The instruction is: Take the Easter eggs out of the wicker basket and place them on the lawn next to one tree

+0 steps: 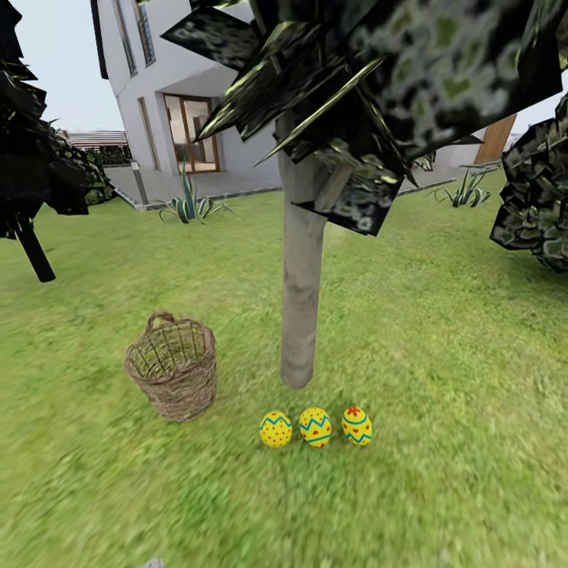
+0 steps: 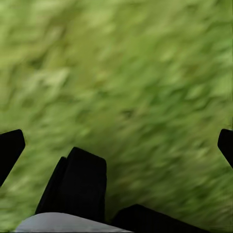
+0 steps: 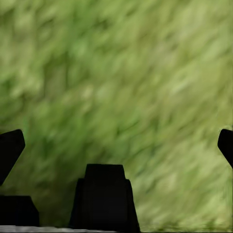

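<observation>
Green lawn (image 1: pixel 442 331) stretches ahead of you up to a white house (image 1: pixel 170 87) at the back, with a thin dark-trunked conifer (image 1: pixel 35 252) at the far left. Next along, the wicker basket (image 1: pixel 173 371) stands upright on the grass, and you can see no egg inside it. Right of it rises the tree (image 1: pixel 302 284) with its pale trunk under dark mottled leaves. Just in front of that trunk's foot your three Easter eggs (image 1: pixel 315 427) lie in a row on the grass, close together and well clear of the basket. Your left gripper (image 2: pixel 116 145) has its black fingertips (image 2: pixel 9 148) spread wide over bare grass, and your right gripper (image 3: pixel 116 145) is likewise spread wide over grass, pinching nothing.
</observation>
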Motion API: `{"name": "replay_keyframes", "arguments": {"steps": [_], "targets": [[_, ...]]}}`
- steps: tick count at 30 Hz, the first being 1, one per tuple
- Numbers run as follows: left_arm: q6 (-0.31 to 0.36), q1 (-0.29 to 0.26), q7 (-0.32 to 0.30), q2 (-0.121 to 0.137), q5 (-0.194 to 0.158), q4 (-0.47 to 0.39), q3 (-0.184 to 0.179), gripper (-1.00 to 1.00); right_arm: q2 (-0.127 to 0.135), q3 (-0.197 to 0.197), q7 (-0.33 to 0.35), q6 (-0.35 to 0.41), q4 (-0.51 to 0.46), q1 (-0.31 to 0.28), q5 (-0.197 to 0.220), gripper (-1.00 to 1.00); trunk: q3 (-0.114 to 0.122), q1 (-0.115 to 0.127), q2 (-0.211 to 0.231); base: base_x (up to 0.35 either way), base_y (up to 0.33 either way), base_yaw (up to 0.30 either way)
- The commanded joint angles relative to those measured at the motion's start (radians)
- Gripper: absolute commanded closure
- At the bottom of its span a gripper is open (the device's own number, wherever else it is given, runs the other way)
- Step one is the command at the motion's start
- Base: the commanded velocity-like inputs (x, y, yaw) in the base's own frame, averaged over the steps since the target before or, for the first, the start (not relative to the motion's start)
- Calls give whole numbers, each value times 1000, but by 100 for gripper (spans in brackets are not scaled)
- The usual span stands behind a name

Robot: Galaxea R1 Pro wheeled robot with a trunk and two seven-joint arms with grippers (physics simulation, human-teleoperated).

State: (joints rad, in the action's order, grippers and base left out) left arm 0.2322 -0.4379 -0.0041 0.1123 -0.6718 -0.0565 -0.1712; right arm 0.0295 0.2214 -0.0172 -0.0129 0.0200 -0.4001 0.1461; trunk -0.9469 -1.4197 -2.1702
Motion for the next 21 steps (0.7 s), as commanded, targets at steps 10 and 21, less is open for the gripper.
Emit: {"name": "replay_keyframes", "arguments": {"steps": [10,21], "targets": [[0,48,0,-11,-8,3,-10,-100,-1,9,-1,-2,2,53,5,-100,31,39,70,0,0,0],[1,66,1,-11,-9,48,-10,-100,-2,9,-1,-2,2,60,6,-100,65,81,147,0,0,0]]}}
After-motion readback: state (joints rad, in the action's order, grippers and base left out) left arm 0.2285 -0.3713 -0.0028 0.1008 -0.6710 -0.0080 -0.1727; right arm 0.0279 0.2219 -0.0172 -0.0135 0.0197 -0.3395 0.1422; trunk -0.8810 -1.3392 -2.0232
